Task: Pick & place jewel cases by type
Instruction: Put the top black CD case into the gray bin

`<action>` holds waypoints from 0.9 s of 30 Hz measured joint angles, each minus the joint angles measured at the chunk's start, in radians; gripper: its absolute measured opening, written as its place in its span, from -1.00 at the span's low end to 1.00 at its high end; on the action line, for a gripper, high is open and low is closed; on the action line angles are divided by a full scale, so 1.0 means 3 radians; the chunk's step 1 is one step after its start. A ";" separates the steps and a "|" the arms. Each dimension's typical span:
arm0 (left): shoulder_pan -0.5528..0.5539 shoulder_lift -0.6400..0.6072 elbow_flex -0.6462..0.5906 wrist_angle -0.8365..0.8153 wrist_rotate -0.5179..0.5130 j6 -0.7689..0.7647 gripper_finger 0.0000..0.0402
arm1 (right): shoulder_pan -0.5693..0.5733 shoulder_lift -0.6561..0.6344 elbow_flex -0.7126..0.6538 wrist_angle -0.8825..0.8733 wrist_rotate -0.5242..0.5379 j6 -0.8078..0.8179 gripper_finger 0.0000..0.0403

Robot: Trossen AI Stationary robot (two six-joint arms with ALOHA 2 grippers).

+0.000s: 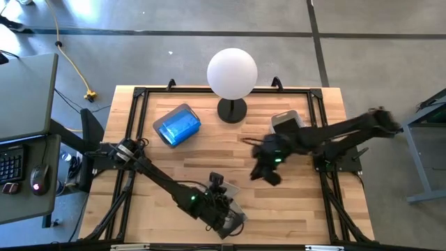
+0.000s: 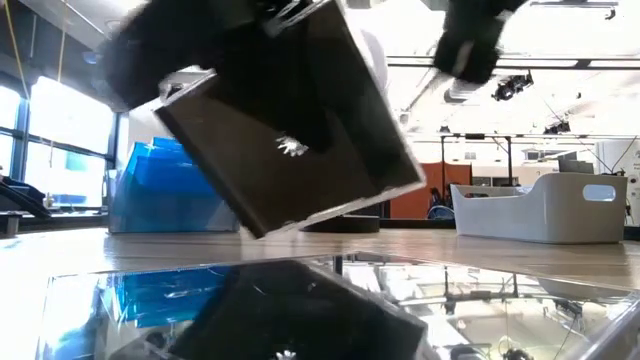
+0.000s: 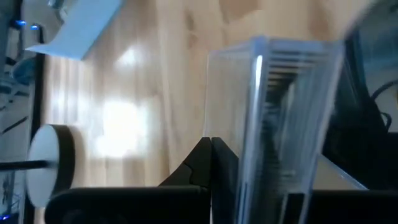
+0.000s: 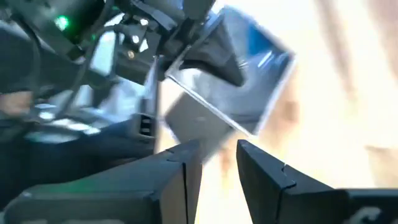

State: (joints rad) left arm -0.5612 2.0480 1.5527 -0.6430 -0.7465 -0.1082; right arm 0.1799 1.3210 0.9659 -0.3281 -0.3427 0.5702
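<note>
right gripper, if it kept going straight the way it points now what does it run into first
Probably the dark jewel case that the left gripper holds tilted off the table: in the right wrist view it sits dead ahead of the right gripper, beyond its parted fingers. Depth is unclear in the motion blur, so this is a judgement.

Two grippers: the left gripper (image 1: 221, 209) and the right gripper (image 1: 263, 171). One dark jewel case (image 2: 290, 130) in the left gripper; perhaps more beneath it, too blurred to count. Two bins: a blue-filled bin (image 1: 177, 125) and a grey bin (image 1: 286, 121). One white globe lamp (image 1: 232, 74).
</note>
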 joint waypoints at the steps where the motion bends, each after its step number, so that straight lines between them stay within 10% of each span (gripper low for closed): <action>1: 0.0037 0.0001 0.0016 0.0031 -0.0035 0.0011 -0.95 | 0.0100 -0.0170 0.0000 -0.0186 0.0272 -0.0041 -0.54; 7: 0.0468 0.0001 0.0086 0.0698 -0.0248 0.0500 -0.95 | 0.1006 -0.0788 0.0001 -0.0974 0.2154 0.0271 -0.56; 12: 0.0981 0.0001 0.0089 0.1689 0.0569 0.1574 -0.95 | 0.1680 -0.0775 0.0001 -0.1427 0.3236 0.0771 -0.56; 27: 0.1957 0.0273 0.0091 0.3289 0.2045 0.3475 -0.95 | 0.2958 -0.0469 0.0002 -0.2665 0.3933 0.2595 -0.56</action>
State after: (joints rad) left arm 0.0260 2.1300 1.5801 0.3437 -0.1331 0.9342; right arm 1.0673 1.1804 0.9665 -1.1275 0.8371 1.3486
